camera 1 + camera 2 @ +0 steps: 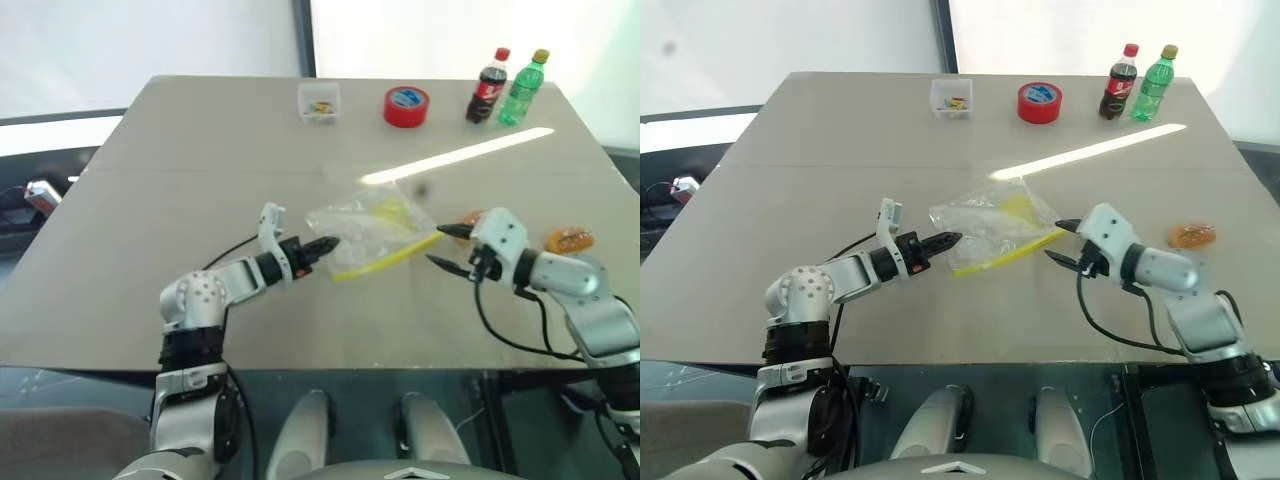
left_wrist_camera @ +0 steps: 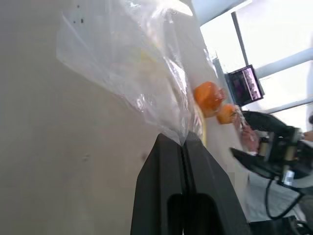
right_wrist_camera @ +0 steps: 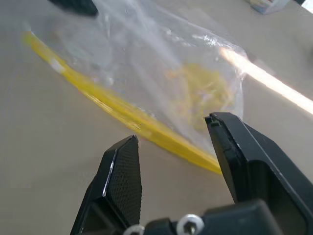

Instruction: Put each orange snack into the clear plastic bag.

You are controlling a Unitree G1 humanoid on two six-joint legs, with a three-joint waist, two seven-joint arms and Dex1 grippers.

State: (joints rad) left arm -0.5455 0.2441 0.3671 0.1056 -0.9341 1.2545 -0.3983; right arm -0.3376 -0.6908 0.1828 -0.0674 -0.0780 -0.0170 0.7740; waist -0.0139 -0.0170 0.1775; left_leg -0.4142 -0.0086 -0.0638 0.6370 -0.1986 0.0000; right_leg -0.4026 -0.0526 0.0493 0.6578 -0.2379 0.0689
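Bag (image 1: 370,232) edge pinched in left gripper (image 1: 328,246); right gripper (image 1: 448,248) gapes beside it.

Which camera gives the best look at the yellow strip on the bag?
The right wrist view: the yellow strip runs close up across it, beside the clear bag. Both eye views show it small, along the bag's near edge. The left wrist view shows just a sliver behind the film.
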